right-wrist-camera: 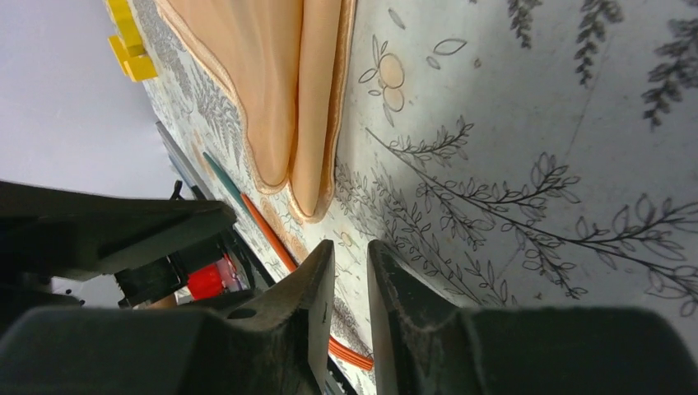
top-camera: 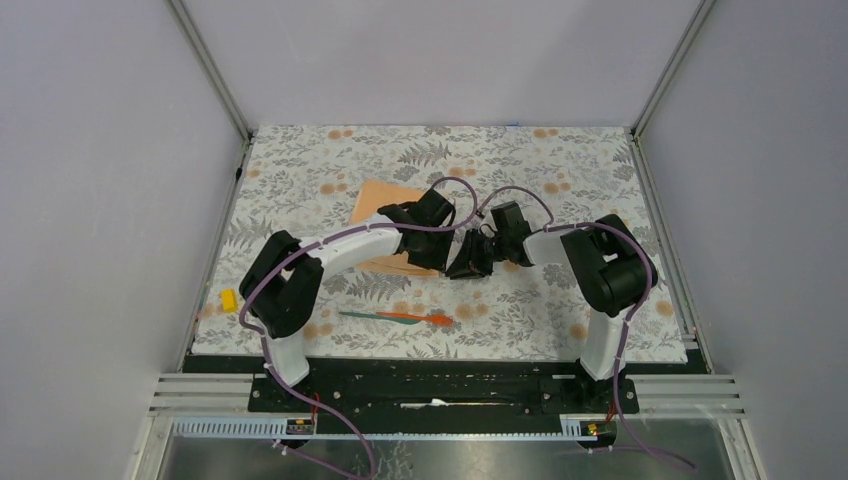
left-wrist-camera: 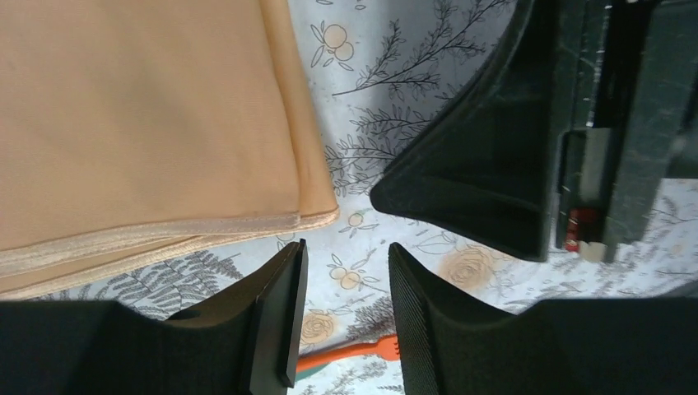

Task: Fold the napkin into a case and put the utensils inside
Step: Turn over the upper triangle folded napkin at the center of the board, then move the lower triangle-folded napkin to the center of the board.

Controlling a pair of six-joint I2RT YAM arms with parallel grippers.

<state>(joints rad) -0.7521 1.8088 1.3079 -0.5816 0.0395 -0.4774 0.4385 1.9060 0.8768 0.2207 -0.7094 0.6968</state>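
Note:
The peach-orange napkin (top-camera: 378,205) lies folded in layers on the tablecloth, partly hidden under my left arm. Its hemmed corner shows in the left wrist view (left-wrist-camera: 140,123) and in the right wrist view (right-wrist-camera: 280,90). My left gripper (top-camera: 432,258) is open and empty, just off that corner (left-wrist-camera: 346,280). My right gripper (top-camera: 466,262) is close beside it, its jaws a narrow gap apart with nothing between them (right-wrist-camera: 351,271). The teal utensil (top-camera: 360,314) and the orange-red utensil (top-camera: 420,318) lie together nearer the front edge, untouched. The orange-red one also shows in the left wrist view (left-wrist-camera: 354,354) and in the right wrist view (right-wrist-camera: 267,234).
A small yellow block (top-camera: 228,298) sits at the left edge of the grey floral tablecloth (top-camera: 560,160) and also shows in the right wrist view (right-wrist-camera: 127,41). Grey walls enclose the table on three sides. The two grippers nearly touch mid-table.

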